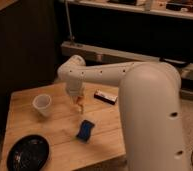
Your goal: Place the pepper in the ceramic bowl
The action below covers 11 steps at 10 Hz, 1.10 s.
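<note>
**A:** What fills the right half of the frame?

**B:** The white arm (150,115). Its broad segment rises from the lower right, and a slimmer link runs leftward to an elbow near upper centre, then turns down toward the table (35,132).

**A:** And the table?

**B:** A light wooden top occupying the lower left and centre. It carries, in falling order of size: the ceramic bowl (27,154), black and shallow, at the lower left corner; the translucent white cup (42,105), upright at left of centre; a dark flat bar with a pale label (106,96) at right of centre, close to the arm; and the blue sponge (84,129), lying below centre.

**A:** Where is the hand?

**B:** The hand (79,102) points downward at the centre of the frame, raised above the table, between the cup and the dark bar and above the sponge.

**A:** Its fingers?

**B:** Drawn together, clamped on the pepper (80,105).

**A:** So the pepper is not on the table?

**B:** Correct. It shows as a small orange sliver at the fingertips, hanging just under the hand and off the wood. It is right of the cup, above the sponge, and well apart from the ceramic bowl, which lies down and to the left.
</note>
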Tool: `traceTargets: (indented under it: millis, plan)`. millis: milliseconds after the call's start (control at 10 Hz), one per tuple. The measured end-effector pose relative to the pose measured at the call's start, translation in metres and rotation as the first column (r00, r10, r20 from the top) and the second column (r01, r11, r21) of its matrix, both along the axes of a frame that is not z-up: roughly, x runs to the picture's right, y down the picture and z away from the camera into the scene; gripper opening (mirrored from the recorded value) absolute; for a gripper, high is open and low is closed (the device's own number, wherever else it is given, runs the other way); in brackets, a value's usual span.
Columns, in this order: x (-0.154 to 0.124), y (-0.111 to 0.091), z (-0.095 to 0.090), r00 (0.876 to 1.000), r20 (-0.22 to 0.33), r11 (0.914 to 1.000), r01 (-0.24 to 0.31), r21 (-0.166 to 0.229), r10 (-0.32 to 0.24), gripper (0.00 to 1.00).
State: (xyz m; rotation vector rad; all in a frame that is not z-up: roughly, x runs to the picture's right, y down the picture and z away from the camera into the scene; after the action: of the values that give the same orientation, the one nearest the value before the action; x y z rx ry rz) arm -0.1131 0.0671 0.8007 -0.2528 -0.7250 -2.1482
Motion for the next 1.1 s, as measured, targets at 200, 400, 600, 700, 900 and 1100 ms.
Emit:
traceTargets:
  millis: [200, 400, 600, 700, 900, 1100]
  plan:
    - [-0.011, 0.027, -0.048, 0.986, 0.145, 0.9950, 0.091, -0.042, -0.084, 0.10]
    - [-0.027, 0.048, -0.099, 0.918, 0.347, 0.9753, 0.218, -0.037, -0.192, 0.10]
    - [-0.044, 0.062, -0.132, 0.827, 0.486, 0.9466, 0.322, 0.005, -0.284, 0.10]
    - [-0.055, 0.071, -0.144, 0.770, 0.542, 0.9235, 0.382, 0.034, -0.338, 0.10]
    - [-0.083, 0.090, -0.156, 0.626, 0.637, 0.8532, 0.512, 0.102, -0.451, 0.10]
    - [-0.110, 0.102, -0.149, 0.548, 0.681, 0.8142, 0.567, 0.125, -0.486, 0.10]
